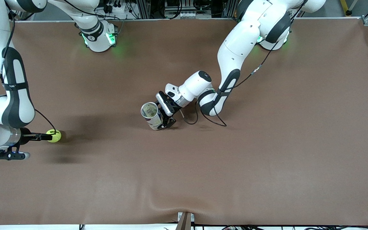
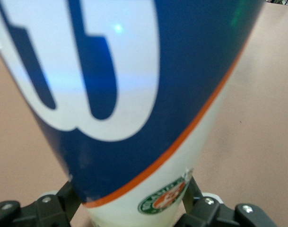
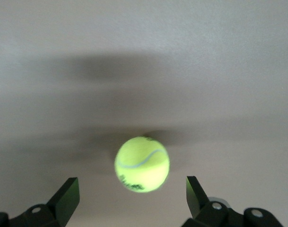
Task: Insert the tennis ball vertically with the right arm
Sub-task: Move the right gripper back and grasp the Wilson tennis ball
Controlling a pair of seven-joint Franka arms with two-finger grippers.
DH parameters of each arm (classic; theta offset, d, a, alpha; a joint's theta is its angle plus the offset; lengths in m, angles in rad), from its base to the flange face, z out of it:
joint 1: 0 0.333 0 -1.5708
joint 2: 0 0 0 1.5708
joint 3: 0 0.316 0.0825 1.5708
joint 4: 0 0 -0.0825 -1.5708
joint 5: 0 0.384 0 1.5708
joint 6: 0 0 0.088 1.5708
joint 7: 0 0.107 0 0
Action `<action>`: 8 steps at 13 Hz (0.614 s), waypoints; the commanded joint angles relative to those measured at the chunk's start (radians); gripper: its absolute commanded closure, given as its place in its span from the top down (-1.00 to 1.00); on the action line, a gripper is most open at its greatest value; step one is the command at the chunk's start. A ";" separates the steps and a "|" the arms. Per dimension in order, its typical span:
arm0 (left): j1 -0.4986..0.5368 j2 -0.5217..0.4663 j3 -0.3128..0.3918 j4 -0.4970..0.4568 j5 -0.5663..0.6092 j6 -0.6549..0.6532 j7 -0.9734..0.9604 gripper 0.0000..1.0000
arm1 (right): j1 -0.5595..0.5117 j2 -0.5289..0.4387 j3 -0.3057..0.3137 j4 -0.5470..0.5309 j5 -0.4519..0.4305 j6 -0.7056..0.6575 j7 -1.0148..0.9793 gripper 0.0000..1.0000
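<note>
- Right tool (image 3: 129, 201): fingers spread wide, low at the right arm's end of the surface (image 1: 267, 159), holding nothing. I see the tennis ball (image 1: 54, 135) resting on the surface just off the fingertips.
- Ball: I judge it light, fuzzy and springy, and apt to roll. I would pinch it across its widest part.
- Left tool (image 1: 164, 123): clamped on the can (image 1: 152, 115) near the surface's middle; the can is tilted with its open mouth toward the front camera.
</note>
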 commanded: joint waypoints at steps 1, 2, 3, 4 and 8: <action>-0.014 0.012 0.014 0.019 -0.011 0.011 -0.010 0.79 | -0.029 0.041 0.012 -0.012 -0.003 0.055 -0.040 1.00; -0.014 0.010 0.014 0.019 -0.011 0.011 -0.010 0.79 | -0.032 0.047 0.012 -0.024 -0.002 0.064 -0.039 1.00; -0.014 0.010 0.014 0.019 -0.011 0.011 -0.010 0.79 | -0.030 0.047 0.012 -0.040 0.027 0.072 -0.039 1.00; -0.014 0.010 0.014 0.019 -0.011 0.011 -0.010 0.79 | -0.030 0.047 0.012 -0.046 0.053 0.079 -0.040 1.00; -0.014 0.012 0.014 0.019 -0.011 0.011 -0.010 0.79 | -0.030 0.049 0.012 -0.099 0.057 0.148 -0.040 1.00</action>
